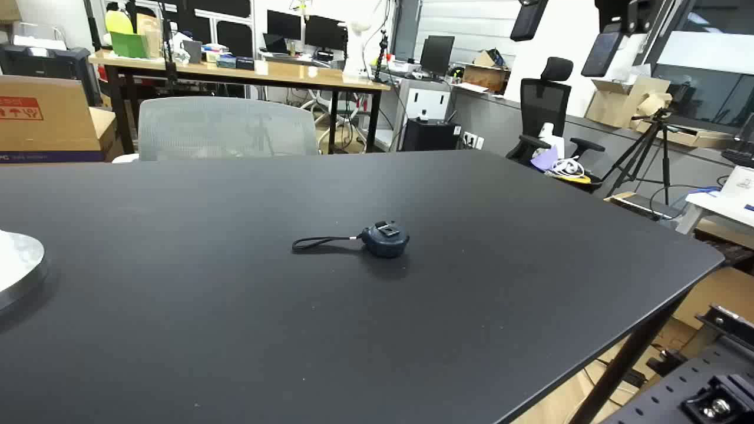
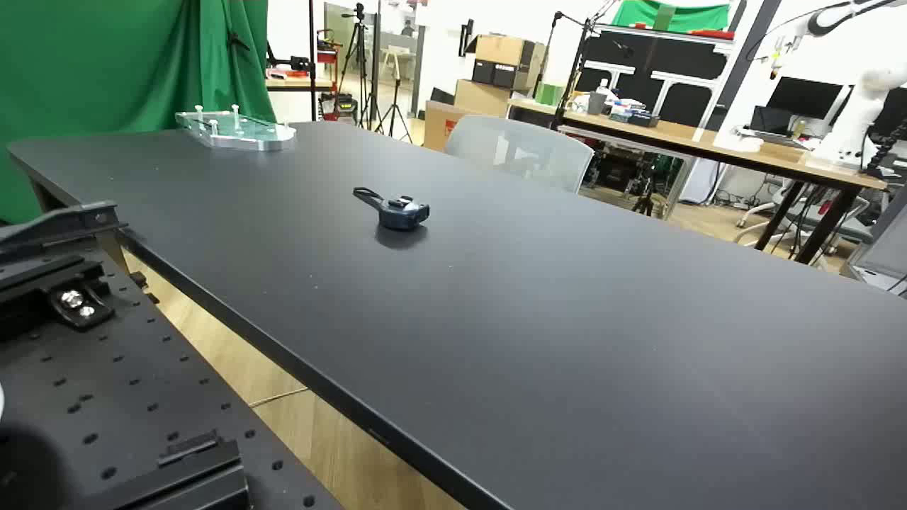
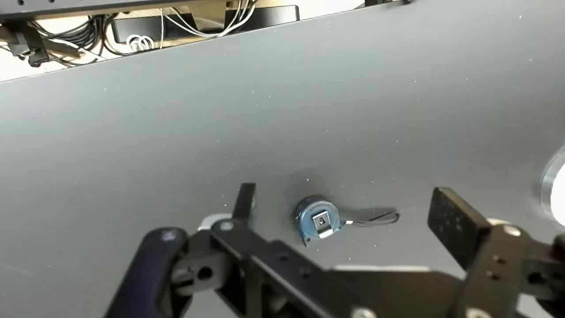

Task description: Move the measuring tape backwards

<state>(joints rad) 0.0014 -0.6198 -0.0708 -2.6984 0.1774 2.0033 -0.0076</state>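
Nearest the camera, low in the wrist view, is the gripper, its two fingers spread wide apart. From left to right there: a bunch of cables beyond the edge of the table, then one finger, then the measuring tape — resting on the table, lower than the gripper, framed between the fingers, touching neither and closer to the finger at left. Its strap points toward the finger at right. A round white thing, cut off by the frame, sits at the far right.

In both exterior views the measuring tape lies flat on the table, its strap trailing left, with a grey mesh chair behind. In an exterior view the gripper's fingers hang at upper right — well above the table — with a black office chair and then a tripod beyond. In an exterior view a green curtain hangs at left, then a clear board with pegs lies on the table, then a stack of boxes stands further back.
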